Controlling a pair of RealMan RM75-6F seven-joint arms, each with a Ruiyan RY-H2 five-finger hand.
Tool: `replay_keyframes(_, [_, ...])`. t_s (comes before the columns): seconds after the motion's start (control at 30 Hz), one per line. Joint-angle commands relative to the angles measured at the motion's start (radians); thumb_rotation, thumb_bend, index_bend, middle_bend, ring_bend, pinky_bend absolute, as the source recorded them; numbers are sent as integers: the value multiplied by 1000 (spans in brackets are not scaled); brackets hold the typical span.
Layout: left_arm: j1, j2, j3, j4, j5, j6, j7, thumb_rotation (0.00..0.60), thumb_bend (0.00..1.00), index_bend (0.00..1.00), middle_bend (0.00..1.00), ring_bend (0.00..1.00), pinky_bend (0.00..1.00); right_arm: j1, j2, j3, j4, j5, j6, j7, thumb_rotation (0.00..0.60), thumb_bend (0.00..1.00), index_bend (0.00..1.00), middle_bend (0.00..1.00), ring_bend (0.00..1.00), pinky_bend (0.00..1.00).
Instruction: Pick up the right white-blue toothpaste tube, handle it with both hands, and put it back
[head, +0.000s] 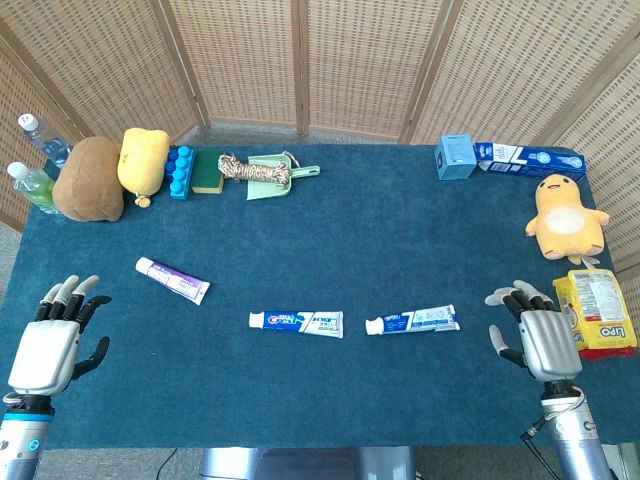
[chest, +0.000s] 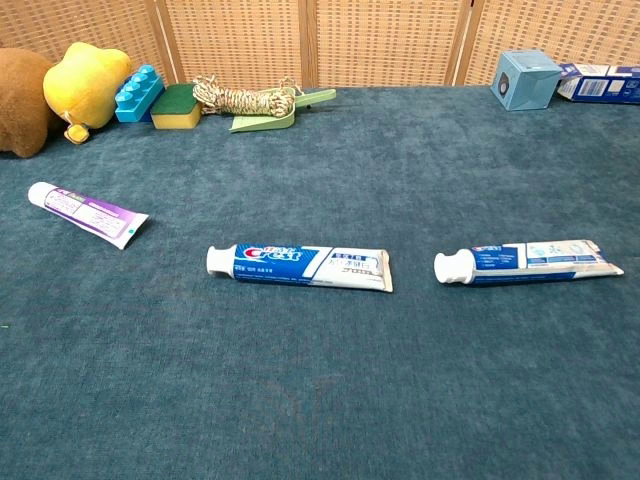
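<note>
The right white-blue toothpaste tube (head: 412, 320) (chest: 527, 262) lies flat on the blue cloth, cap pointing left. A second white-blue tube (head: 296, 321) (chest: 299, 265) lies to its left, and a white-purple tube (head: 172, 280) (chest: 87, 213) further left. My right hand (head: 535, 332) hovers palm down near the table's right edge, fingers spread, holding nothing, a short way right of the right tube. At the left front corner my left hand (head: 55, 338) also has its fingers spread and empty. Neither hand shows in the chest view.
A yellow snack bag (head: 598, 312) and a yellow plush (head: 565, 217) sit close behind my right hand. Along the far edge stand a blue box (head: 455, 156), a toothpaste carton (head: 530, 158), dustpan with rope (head: 262, 172), sponge, blocks, plush toys and bottles (head: 35, 180).
</note>
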Motion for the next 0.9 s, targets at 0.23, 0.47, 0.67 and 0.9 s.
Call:
replay_keyframes(0.23, [0, 6, 5, -1, 14, -3, -9, 600, 342, 232, 117, 42, 78, 1, 3, -4, 5, -3, -10, 18, 600, 416, 338, 332, 172, 252])
replay_keyframes(0.47, [-10, 42, -3, -19, 19, -13, -18, 600, 342, 228, 117, 44, 79, 35, 11, 6, 5, -12, -53, 15, 600, 409, 323, 329, 171, 252])
replay_keyframes(0.67, [-22, 76, -17, -28, 17, -21, -21, 600, 343, 227, 117, 44, 79, 89, 0, 19, -2, 10, -133, -15, 600, 378, 319, 321, 160, 247])
replay_keyframes(0.9, [-48, 87, -34, -20, -4, -53, -34, 600, 343, 227, 116, 44, 79, 189, -105, 32, 48, 96, -258, -194, 600, 309, 302, 221, 81, 233])
